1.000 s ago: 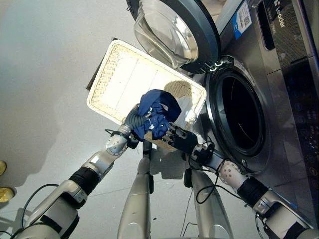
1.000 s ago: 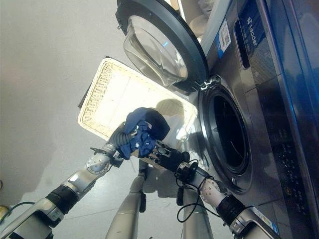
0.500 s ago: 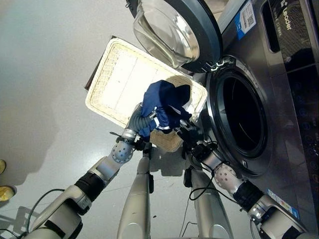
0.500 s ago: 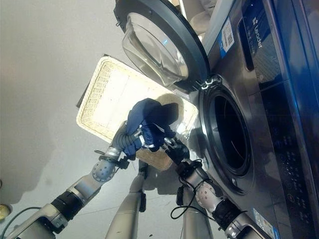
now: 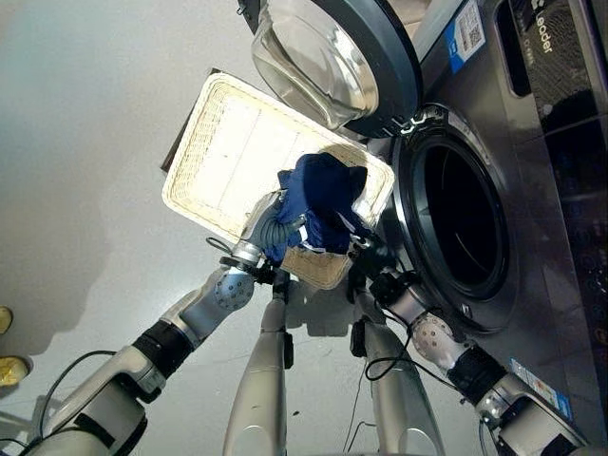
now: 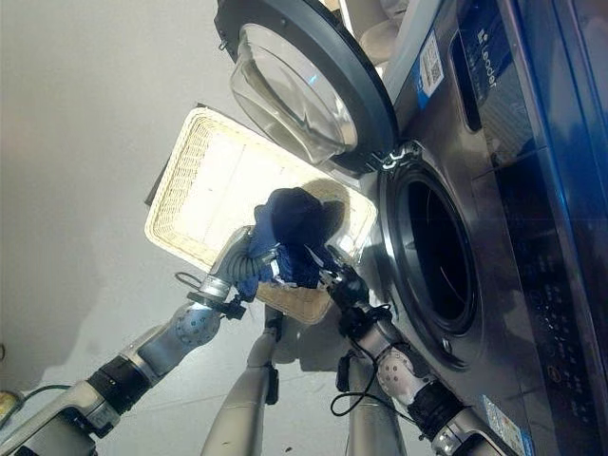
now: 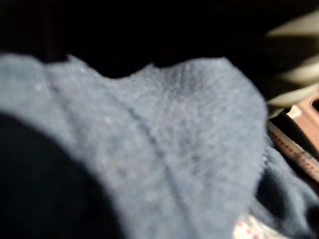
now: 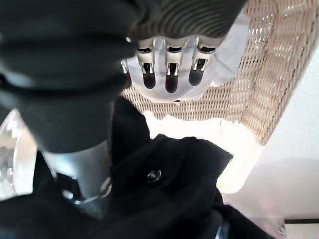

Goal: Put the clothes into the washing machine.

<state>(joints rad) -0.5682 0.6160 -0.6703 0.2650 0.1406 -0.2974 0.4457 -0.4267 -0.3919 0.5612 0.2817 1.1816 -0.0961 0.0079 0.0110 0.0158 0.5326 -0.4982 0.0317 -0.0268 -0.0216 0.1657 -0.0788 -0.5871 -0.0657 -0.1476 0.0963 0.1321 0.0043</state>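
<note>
Pale grey floor [image 5: 85,142] at left, smooth and bare; wicker basket [image 5: 223,152] lies on it, its right end near the washing machine [image 5: 532,190]; left hand [image 5: 269,228] is raised over the basket's near right part, its fingers buried in the dark blue garment [image 5: 323,195], so cannot tell how they are set; the garment is bunched and lifted above the basket, just left of the drum opening [image 5: 465,223]; right hand [image 8: 169,69] sits beside the garment, fingers straight and relaxed, holding nothing, over a white cloth [image 8: 227,64] in the basket; round glass door [image 5: 328,62] swung open at far side.
</note>
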